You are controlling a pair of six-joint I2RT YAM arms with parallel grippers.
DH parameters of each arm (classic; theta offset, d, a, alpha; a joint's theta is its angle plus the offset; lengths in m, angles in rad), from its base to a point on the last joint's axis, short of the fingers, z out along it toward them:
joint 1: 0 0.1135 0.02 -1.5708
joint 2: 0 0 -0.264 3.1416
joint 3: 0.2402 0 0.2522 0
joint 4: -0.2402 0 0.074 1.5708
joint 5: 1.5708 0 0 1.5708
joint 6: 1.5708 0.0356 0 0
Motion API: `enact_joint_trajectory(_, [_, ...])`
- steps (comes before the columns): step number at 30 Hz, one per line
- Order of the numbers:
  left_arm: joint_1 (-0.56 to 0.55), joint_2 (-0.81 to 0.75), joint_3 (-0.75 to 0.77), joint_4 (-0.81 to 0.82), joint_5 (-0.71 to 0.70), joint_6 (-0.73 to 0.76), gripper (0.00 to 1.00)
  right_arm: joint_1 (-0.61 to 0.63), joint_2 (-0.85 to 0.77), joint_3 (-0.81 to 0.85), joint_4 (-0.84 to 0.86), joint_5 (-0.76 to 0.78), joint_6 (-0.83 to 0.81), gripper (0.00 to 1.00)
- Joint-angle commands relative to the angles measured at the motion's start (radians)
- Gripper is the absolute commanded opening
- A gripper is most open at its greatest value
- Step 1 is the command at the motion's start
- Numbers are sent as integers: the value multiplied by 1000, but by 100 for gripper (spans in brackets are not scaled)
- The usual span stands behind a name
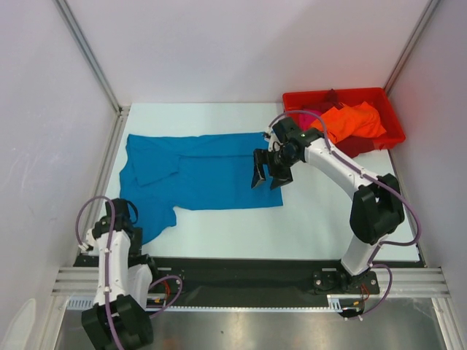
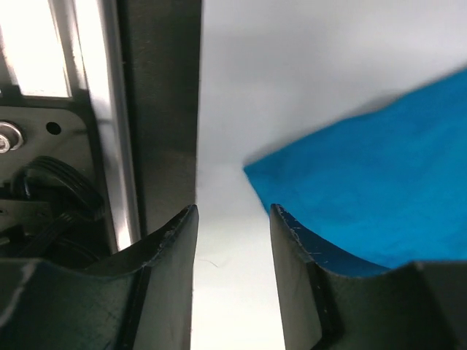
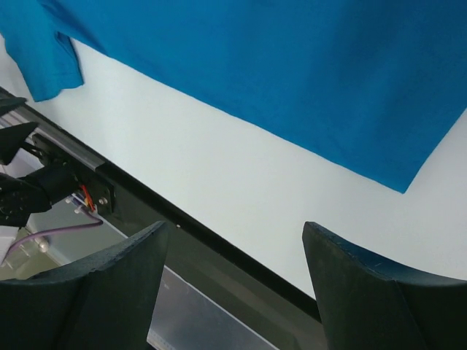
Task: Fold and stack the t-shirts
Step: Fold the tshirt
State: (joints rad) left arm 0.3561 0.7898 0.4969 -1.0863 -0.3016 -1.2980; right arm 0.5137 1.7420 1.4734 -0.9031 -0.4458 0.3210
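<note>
A teal-blue t-shirt [image 1: 197,175] lies partly folded on the white table, left of centre, one sleeve reaching toward the near left. My right gripper [image 1: 267,182] hangs open above the shirt's right edge; in the right wrist view the cloth [image 3: 292,65] lies beyond the empty gripper [image 3: 235,224]. My left arm [image 1: 109,240] is folded at the near left by that sleeve. In the left wrist view my left gripper [image 2: 233,208] has a gap between its jaws with only bare table in it, and the blue cloth [image 2: 379,182] is just to the right. An orange t-shirt [image 1: 354,120] and a magenta one [image 1: 303,120] lie in the bin.
A red plastic bin [image 1: 387,98] stands at the back right corner. White walls with metal posts close in the table on the left, back and right. A black strip and metal rail [image 1: 241,281] run along the near edge.
</note>
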Motion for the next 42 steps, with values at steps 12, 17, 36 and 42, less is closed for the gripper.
enact_joint_trajectory(12, [34,86,-38,158,-30,35,57,32,-84,-38,30,-22,3,81])
enact_joint_trajectory(17, [35,77,-80,178,-11,20,46,45,-90,-51,33,-16,1,81])
enact_joint_trajectory(36, [40,120,40,246,6,279,0,-147,-131,-310,52,122,-2,57])
enact_joint_trajectory(42, [-43,57,72,285,1,276,0,-190,-110,-406,193,118,44,59])
